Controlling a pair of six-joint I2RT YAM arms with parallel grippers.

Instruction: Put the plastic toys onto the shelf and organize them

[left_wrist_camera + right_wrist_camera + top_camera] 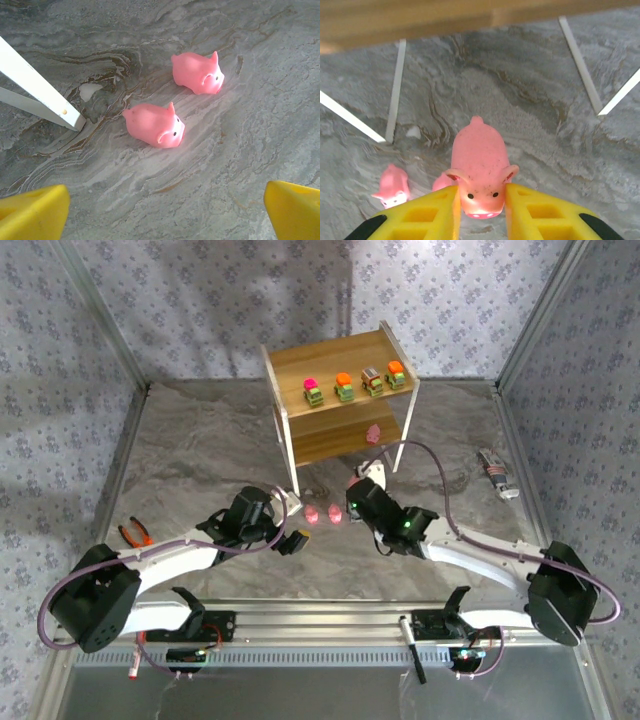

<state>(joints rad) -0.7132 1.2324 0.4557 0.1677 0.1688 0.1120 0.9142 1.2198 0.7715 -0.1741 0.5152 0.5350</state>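
The right pincer (481, 210) is clenched on a pink pig (479, 165). Its yellow fingers (437, 215) press either side of the snout end, while the rump juts forward, away from the wrist. Ahead of and above this pincer runs the wooden edge of the shelf (470, 20), with the white frame legs (396, 90) spreading on the table (530, 115) beyond the pig. In the overhead view the lower tier (325, 443) lies just in front of the pincer and carries one pig (373, 433) toward its right side, and four cars (344, 387) stand in a row on the tier above. Down to the pincer's left two more pigs (392, 185) lie on the table; the left pincer (165, 212) hangs over them with its fingers spread wide, grasping nothing. The step in hand looks like carrying the gripped pig to the lower tier. Because the hold is at the head only, the body could swing, so a slow, steady advance seems wise. Raise the pig enough to pass the board's front edge, go in under the top board without brushing it, and aim for bare wood to the pincer's left of the pig there, so that a row forms. Let go only once the feet rest on the board, then back straight out.
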